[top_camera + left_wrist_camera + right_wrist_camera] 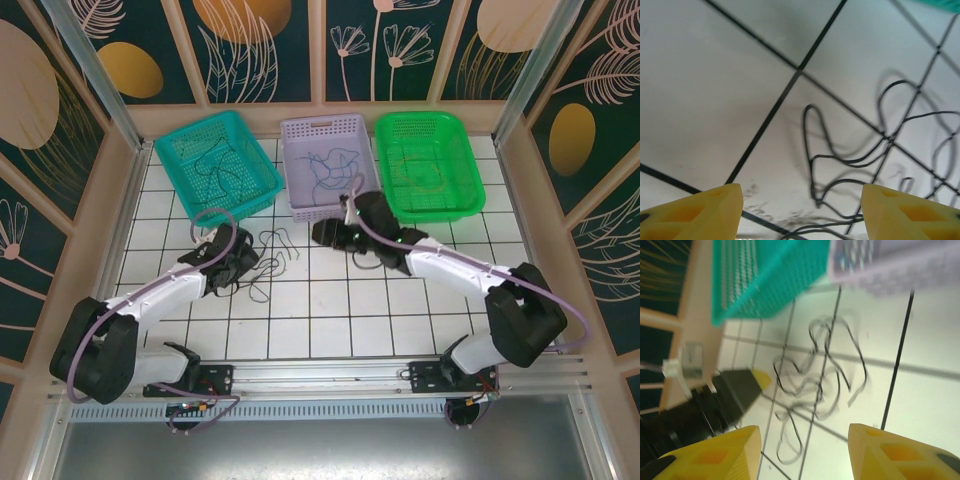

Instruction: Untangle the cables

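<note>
A small tangle of thin black cables (276, 254) lies on the white tiled table between the two arms. My left gripper (247, 264) sits low at the tangle's left edge. In the left wrist view its yellow fingers (705, 210) stand apart and the looping cables (816, 165) lie just ahead, with a strand running across the gap between the tips. My right gripper (320, 233) hovers to the right of the tangle. It is open too, and its blurred wrist view looks past the yellow fingertips (890, 455) at the cables (815, 370) and the left gripper's tip (742, 387).
Three baskets line the back: teal (176, 180), lilac (292, 170) and green (470, 165), each with loose thin wires inside. The teal basket (765, 285) and lilac basket (890, 262) stand close behind the tangle. Wooden walls enclose the table.
</note>
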Motion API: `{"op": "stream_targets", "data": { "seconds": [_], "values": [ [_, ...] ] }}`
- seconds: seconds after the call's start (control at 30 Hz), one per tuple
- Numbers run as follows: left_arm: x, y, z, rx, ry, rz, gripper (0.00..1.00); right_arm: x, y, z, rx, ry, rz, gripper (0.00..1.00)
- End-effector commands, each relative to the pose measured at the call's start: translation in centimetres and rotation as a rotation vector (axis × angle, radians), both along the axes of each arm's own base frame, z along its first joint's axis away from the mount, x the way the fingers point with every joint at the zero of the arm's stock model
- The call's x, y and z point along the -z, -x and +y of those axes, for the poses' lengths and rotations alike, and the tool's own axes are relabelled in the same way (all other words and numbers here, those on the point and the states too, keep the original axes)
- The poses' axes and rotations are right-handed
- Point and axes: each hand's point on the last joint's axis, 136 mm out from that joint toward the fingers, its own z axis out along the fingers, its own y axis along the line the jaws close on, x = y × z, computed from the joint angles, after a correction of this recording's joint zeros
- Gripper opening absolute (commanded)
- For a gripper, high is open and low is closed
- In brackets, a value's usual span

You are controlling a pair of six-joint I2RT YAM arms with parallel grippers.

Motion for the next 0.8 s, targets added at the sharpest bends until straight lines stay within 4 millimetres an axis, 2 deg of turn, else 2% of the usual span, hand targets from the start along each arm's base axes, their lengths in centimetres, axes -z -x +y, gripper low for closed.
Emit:
{"op": "stream_targets", "data": {
  "seconds": [0.0, 0.07, 0.2, 0.37, 0.5, 0.67, 0.77],
  "values": [
    [1.6, -0.2, -0.1, -0.017, 0.008, 0.006, 0.63, -0.1, 0.2, 1.6, 0.036, -0.101, 0.015, 0.49],
    [2.4, -0.5, 0.0, -0.017, -0.005, -0.003, 0.62, 0.7, 1.0, 2.4, 0.025, -0.119, 0.038, 0.49],
    [2.2, -1.8, 0.0, -0.021, -0.015, -0.059, 0.63, 1.7, 1.3, 2.9, 0.024, -0.132, 0.056, 0.49],
    [1.3, -2.8, 0.2, -0.025, -0.035, -0.114, 0.65, 3.1, 0.6, 3.6, 0.023, -0.106, 0.067, 0.49],
    [1.4, -2.9, 0.4, -0.019, -0.057, -0.116, 0.68, 4.1, -0.4, 3.9, 0.032, -0.071, 0.06, 0.49],
    [2.8, -3.3, 0.6, -0.01, -0.103, -0.083, 0.59, 4.5, -0.7, 4.4, 0.029, -0.074, 0.075, 0.49],
    [3.4, -4.0, -0.5, 0.041, -0.08, -0.1, 0.52, 4.6, -0.5, 4.1, 0.037, -0.071, 0.078, 0.49]
  ]
}}
